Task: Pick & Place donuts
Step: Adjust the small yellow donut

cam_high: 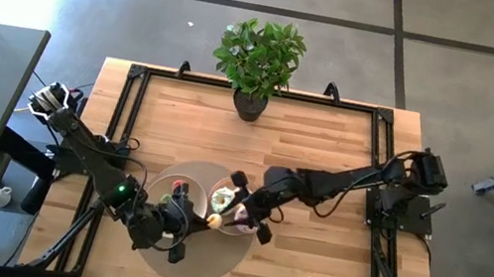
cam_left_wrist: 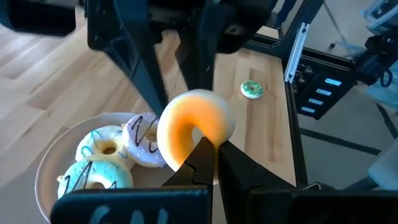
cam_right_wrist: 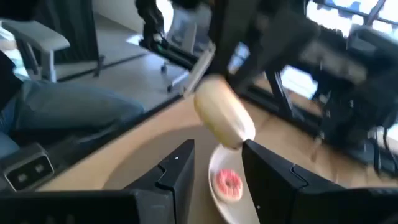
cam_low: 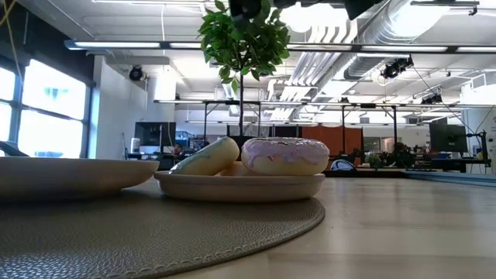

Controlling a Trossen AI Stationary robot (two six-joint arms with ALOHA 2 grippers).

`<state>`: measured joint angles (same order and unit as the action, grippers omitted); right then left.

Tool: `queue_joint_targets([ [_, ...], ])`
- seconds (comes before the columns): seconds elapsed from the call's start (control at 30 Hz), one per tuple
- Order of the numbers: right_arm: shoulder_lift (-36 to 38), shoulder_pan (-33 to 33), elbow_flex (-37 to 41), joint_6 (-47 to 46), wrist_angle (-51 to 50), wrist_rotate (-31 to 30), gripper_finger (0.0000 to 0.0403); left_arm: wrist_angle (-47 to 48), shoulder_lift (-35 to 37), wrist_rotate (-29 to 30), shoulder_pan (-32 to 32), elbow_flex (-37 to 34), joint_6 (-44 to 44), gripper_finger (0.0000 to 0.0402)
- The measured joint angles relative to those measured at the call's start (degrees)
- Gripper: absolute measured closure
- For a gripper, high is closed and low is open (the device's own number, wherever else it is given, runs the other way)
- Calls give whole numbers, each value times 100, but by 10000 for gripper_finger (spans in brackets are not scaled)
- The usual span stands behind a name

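Left gripper (cam_left_wrist: 211, 155) jaws clamp the orange donut (cam_left_wrist: 193, 127); right gripper (cam_right_wrist: 217, 163) jaws seemingly open, empty

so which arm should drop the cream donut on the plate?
Left. Its gripper is shut on the cream donut, directly above the plate already holding iced donuts. The right gripper is open, holding nothing.

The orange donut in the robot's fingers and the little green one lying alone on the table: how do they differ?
The orange donut is pinched on edge in the left gripper, above the plate; the green donut lies flat on bare wood, apart from everything. The orange donut shows plain, the green donut carries speckled icing, and it looks smaller. Both are ring-shaped.
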<state>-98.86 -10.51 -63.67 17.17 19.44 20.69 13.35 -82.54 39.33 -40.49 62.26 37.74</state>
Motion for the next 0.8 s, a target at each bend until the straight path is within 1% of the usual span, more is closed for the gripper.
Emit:
queue_joint_targets([
  [0.2, 6, -64, 1, 91, 170, 13, 273, -1, 0, 108, 0, 0, 0, 401],
  [0.3, 6, -78, 1, 91, 179, -132, 273, -3, 0, 146, 0, 0, -4, 401],
  [0.47, 6, -80, 1, 109, 218, -403, 273, 4, 0, 48, 0, 0, 20, 401],
  [0.6, 6, -80, 1, 137, 341, -293, 273, -5, 0, 29, 0, 0, 22, 401],
  [0.7, 6, -80, 1, 139, 400, -53, 273, 1, 0, 34, 0, 0, 22, 401],
  [0.8, 6, -97, 1, 289, 358, -9, 273, 4, -2, 214, 0, 0, 22, 401],
])
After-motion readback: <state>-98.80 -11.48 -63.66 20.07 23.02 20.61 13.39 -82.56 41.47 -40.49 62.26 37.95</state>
